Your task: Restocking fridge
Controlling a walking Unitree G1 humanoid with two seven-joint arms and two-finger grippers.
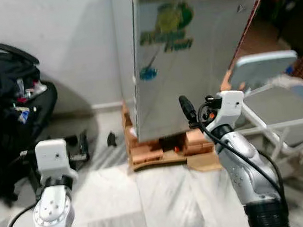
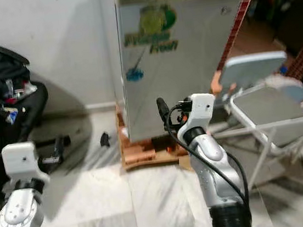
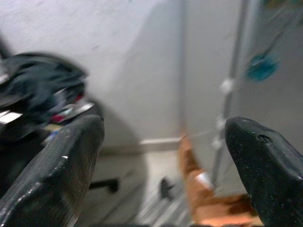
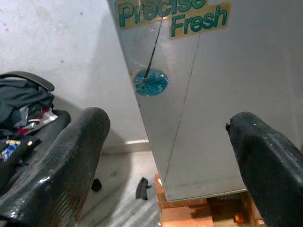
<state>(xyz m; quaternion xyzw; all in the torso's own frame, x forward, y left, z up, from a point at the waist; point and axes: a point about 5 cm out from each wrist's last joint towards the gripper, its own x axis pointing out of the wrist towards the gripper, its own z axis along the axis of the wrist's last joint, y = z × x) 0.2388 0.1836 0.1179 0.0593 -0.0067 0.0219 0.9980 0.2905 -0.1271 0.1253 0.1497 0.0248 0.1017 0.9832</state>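
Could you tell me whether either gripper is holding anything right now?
Nothing is held: the left gripper and right gripper both stand open before the closed fridge.

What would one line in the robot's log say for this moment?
fridge: door shut, on bricks | right gripper: open, raised toward door | left gripper: open, empty | chair: right of fridge

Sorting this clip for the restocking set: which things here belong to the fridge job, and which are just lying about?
Job:
small silver fridge with green sticker, door shut
stack of orange bricks under it
right gripper, jaws open, facing the door

Lying about:
black chair piled with dark clothes
grey folding chair
small black piece on floor
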